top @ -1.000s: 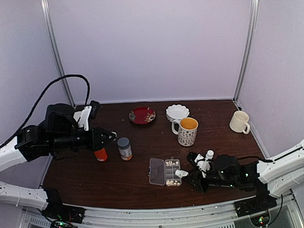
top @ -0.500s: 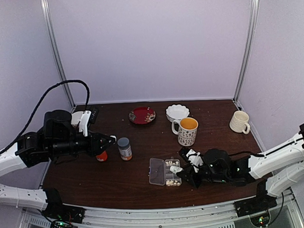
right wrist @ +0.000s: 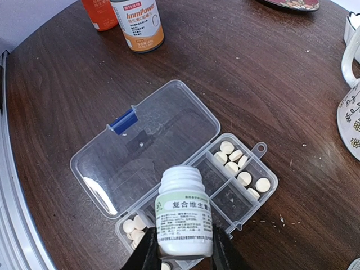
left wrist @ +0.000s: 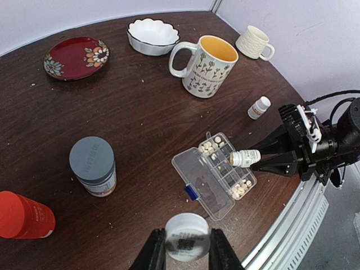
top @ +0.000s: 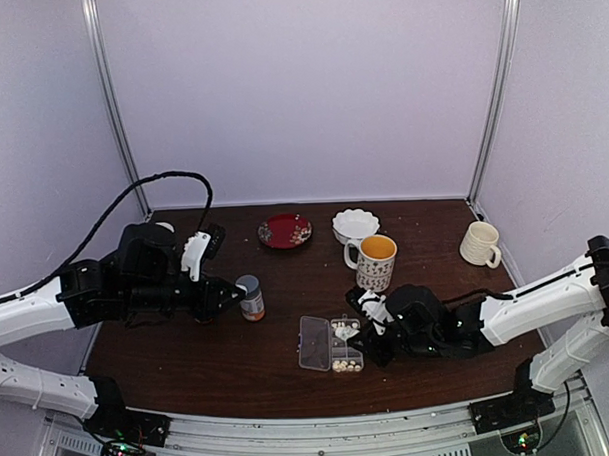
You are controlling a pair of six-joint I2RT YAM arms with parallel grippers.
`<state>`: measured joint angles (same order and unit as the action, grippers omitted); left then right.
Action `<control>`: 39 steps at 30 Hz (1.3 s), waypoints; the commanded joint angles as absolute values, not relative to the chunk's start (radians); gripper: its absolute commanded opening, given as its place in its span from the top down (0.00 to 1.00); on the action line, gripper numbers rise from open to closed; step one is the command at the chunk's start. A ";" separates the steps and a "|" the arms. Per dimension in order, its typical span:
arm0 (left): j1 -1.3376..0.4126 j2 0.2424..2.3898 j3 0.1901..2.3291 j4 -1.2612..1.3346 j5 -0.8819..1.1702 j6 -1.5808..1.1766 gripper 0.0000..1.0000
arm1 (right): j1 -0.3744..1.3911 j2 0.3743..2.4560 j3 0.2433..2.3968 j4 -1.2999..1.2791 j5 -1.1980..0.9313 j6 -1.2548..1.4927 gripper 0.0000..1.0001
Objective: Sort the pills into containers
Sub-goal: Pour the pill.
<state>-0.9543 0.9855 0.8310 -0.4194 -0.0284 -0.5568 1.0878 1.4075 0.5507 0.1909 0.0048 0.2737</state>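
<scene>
The clear pill box lies open near the front edge, its lid flat to the left. Cream pills fill some of its containers; the middle cells look empty. My right gripper is shut on a small white uncapped bottle, held tilted with its mouth over the box. The left wrist view shows that bottle above the cells. My left gripper is shut on a white bottle cap, above the table left of the box and close to the grey-capped bottle.
A red-orange bottle stands beside the grey-capped bottle. At the back stand a red plate, a white bowl, a flowered mug and a cream mug. A small capped white bottle stands right of the box.
My right gripper has carried the white bottle leftward over the pill box. My left arm has swung right, up to the grey-capped bottle, still holding the cap.
</scene>
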 commanded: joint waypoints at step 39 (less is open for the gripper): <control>-0.946 1.025 0.884 -0.394 0.050 -0.521 1.00 | 1.077 1.278 0.432 0.270 -0.009 0.266 1.00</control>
<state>-0.9543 1.0386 0.8577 -0.4202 0.0391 -0.5323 1.0817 1.3048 0.4629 0.2508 -0.0364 0.2680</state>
